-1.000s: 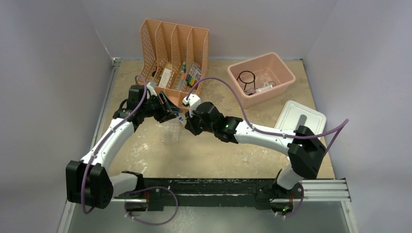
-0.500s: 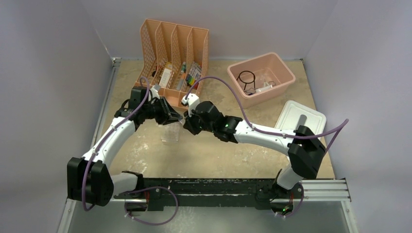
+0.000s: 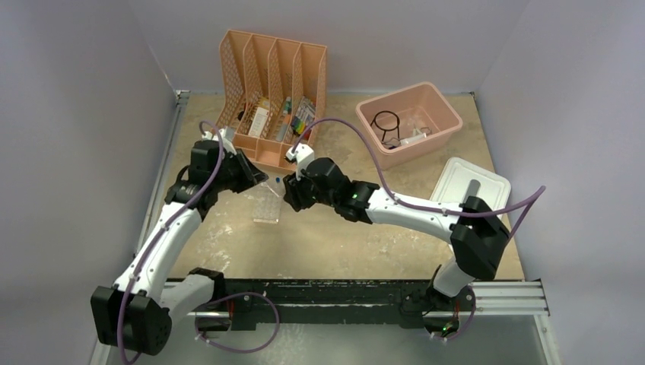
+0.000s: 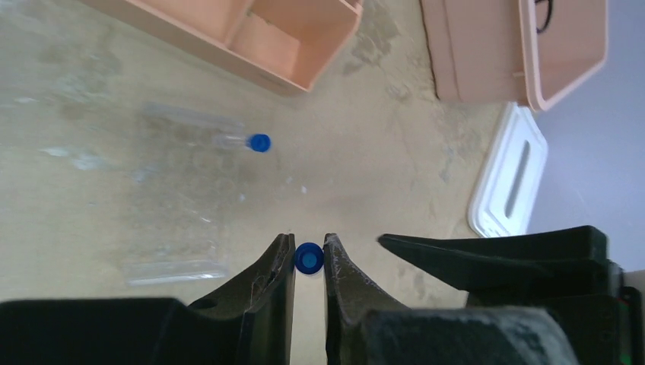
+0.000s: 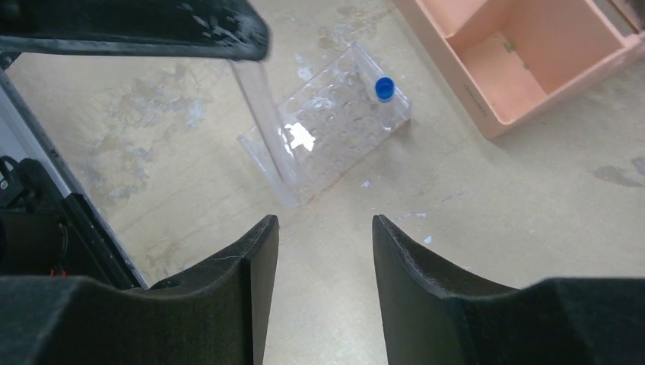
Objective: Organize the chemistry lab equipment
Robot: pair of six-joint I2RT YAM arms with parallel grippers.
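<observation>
My left gripper (image 4: 308, 239) is shut on a blue-capped clear tube (image 4: 308, 259), cap end toward the camera. From the right wrist the same tube (image 5: 258, 114) hangs below the left fingers (image 5: 152, 30), just above the clear tube rack (image 5: 327, 129). The rack (image 3: 266, 204) stands on the table between the two grippers, with one blue-capped tube (image 5: 386, 90) upright in a corner hole. To the right of the rack my right gripper (image 5: 324, 222) is open over bare table, with nothing between its fingers. A black wire ring (image 3: 386, 122) lies in the pink tub (image 3: 449, 125).
The peach slotted organizer (image 3: 274, 76) stands just behind both grippers, its front trays close to the left arm. The tub's white lid (image 3: 471, 182) lies flat at the right, by the right arm's elbow. Grey walls close in both sides.
The left gripper closed on the tube and pulled back left with it. The right gripper opened and let the tube go, staying near the rack.
</observation>
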